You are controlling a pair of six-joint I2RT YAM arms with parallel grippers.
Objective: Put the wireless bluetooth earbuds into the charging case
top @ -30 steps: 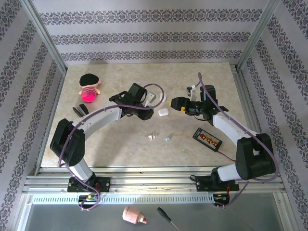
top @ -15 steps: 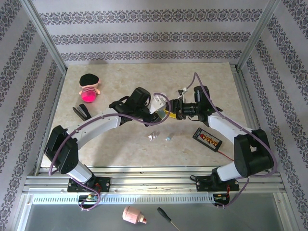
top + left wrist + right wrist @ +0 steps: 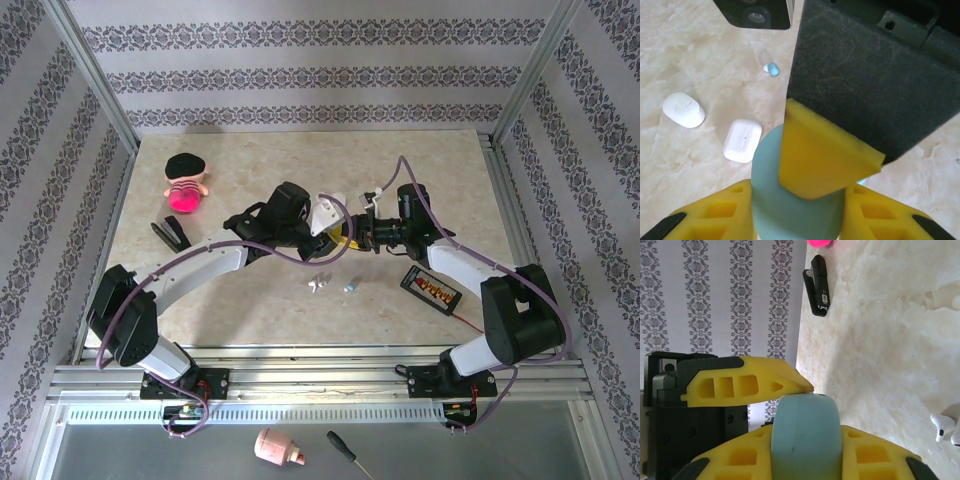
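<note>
Beige marble-patterned tabletop [image 3: 240, 300] carries all loose parts. Just toward 12 o'clock from its centre, the left gripper [image 3: 797, 212] and the right gripper [image 3: 805, 455] meet nose to nose. Both are clamped on one rounded pale-teal plastic charging case [image 3: 765, 170], which is held clear of the surface. Each pair of yellow fingers crosses the other pair. The likely purpose is that one claw steadies the body while the other works the lid, though a handover is also possible. Whether the lid is open cannot be told.

In the left wrist view, a rounded white plastic case [image 3: 683, 109] and a flatter white rectangular case [image 3: 742, 140] lie on the table, untouched.

The tiny white plastic earbuds [image 3: 317, 284] and the tiny pale-teal earbud [image 3: 349, 286] lie on the table at 6 o'clock from the grippers. They are near each other and apart from the held case, and none is seated yet.
</note>
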